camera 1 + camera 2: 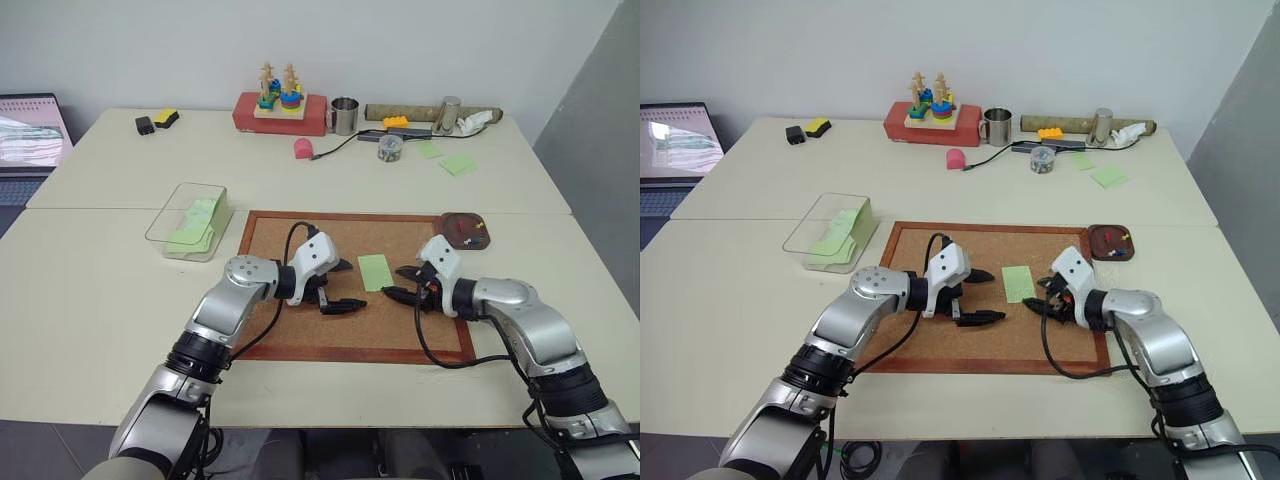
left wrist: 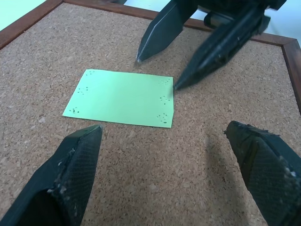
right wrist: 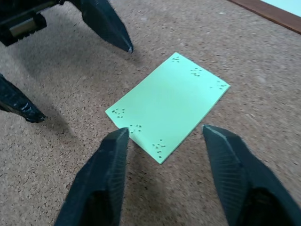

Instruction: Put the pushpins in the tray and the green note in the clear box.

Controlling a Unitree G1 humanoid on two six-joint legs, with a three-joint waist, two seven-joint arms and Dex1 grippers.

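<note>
Pale counter (image 1: 100,300) under everything, seamed across the middle. On its near half, wood-framed corkboard (image 1: 300,340). Off the board's left far corner, clear box (image 1: 190,220), a pile of green notes (image 1: 197,225) inside it. At the board's right far corner, just beside the frame, tray (image 1: 465,229), pushpins (image 1: 470,236) with red and yellow heads lying in it.

At the far edge: red block (image 1: 280,113) carrying a wooden stacking toy, metal mug (image 1: 344,115), cardboard tube (image 1: 410,112), small jar (image 1: 390,147), pink lump (image 1: 303,149) on a black cable, two loose green notes (image 1: 458,164), black and yellow items (image 1: 157,121) towards the left. Laptop (image 1: 30,130) off the far left.

Over the board's middle, left end effector (image 1: 340,285), fingers spread wide, nothing between them, pointing right. Opposite, right end effector (image 1: 402,283), fingers apart and empty, pointing left, tips just off the note's right edge.

Between the two, green note (image 3: 169,106), flat on the cork, unpinned, clusters of pinholes at its corners. In the right wrist view, one finger (image 3: 106,165) close beside the note's near corner, whether touching cannot be told.
</note>
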